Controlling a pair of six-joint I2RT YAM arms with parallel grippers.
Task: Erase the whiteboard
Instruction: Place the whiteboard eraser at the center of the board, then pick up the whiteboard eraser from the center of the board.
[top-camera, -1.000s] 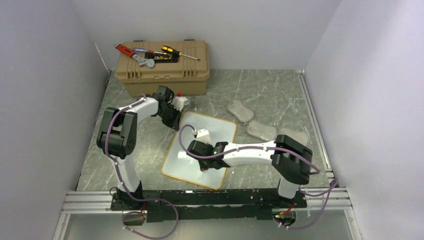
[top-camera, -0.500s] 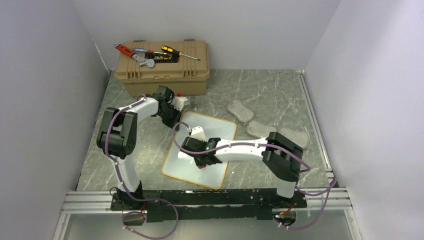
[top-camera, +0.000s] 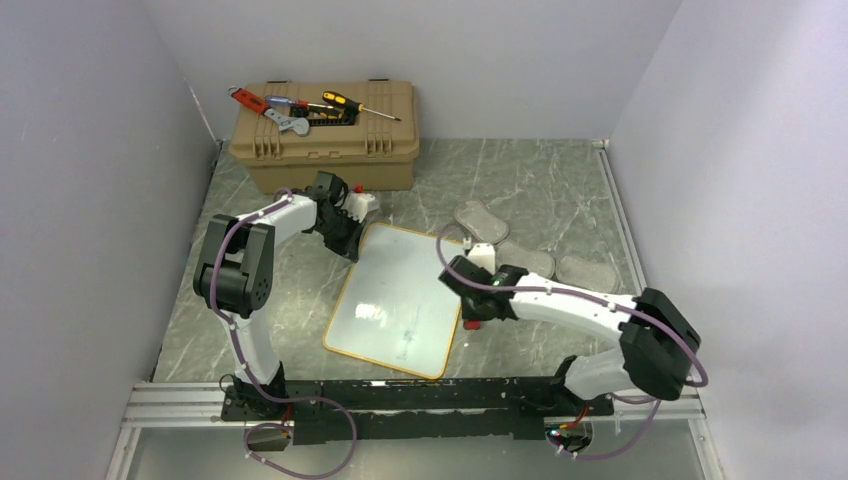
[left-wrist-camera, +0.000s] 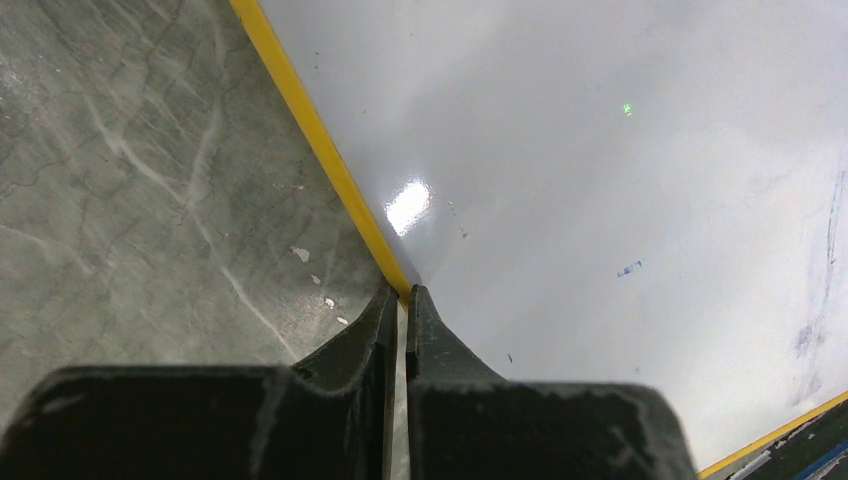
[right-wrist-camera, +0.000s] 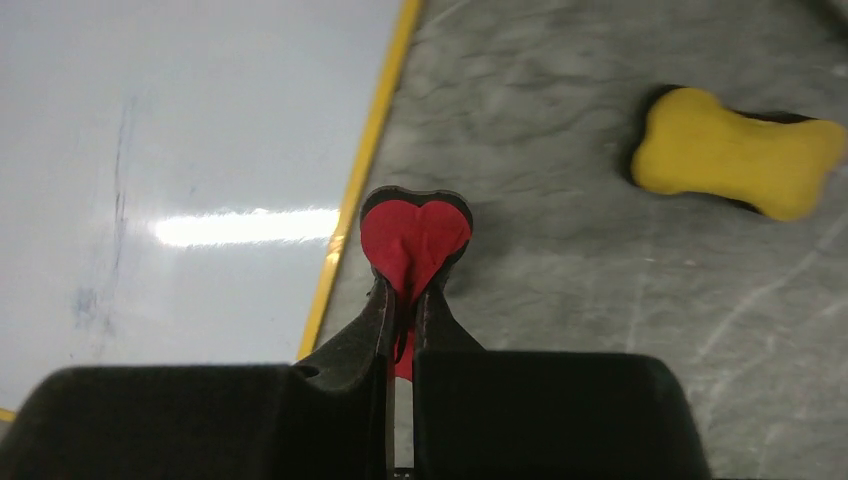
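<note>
The whiteboard (top-camera: 395, 300) lies flat on the table (top-camera: 540, 190), tan toolbox (top-camera: 325, 140) beyond its far edge; left gripper (left-wrist-camera: 402, 293) fingers are pinched together on its far-left frame; right gripper (right-wrist-camera: 408, 290), just off its right edge, is clamped on a red heart-shaped eraser (right-wrist-camera: 415, 232); risk: faint blue streaks (right-wrist-camera: 118, 150) near that edge survive if a pass misses them; a weak pinch lets the board slide; no legible writing or brand.

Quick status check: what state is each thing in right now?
whiteboard: flat on the table, mostly wiped, faint blue smears remain.
left hand: shut, tips at the board's frame.
right hand: shut on the red heart eraser, beside the board's right edge.
red heart eraser: gripped, over the table.
yellow bone-shaped pad: loose on the table.
toolbox: lid shut, tools on top.
</note>
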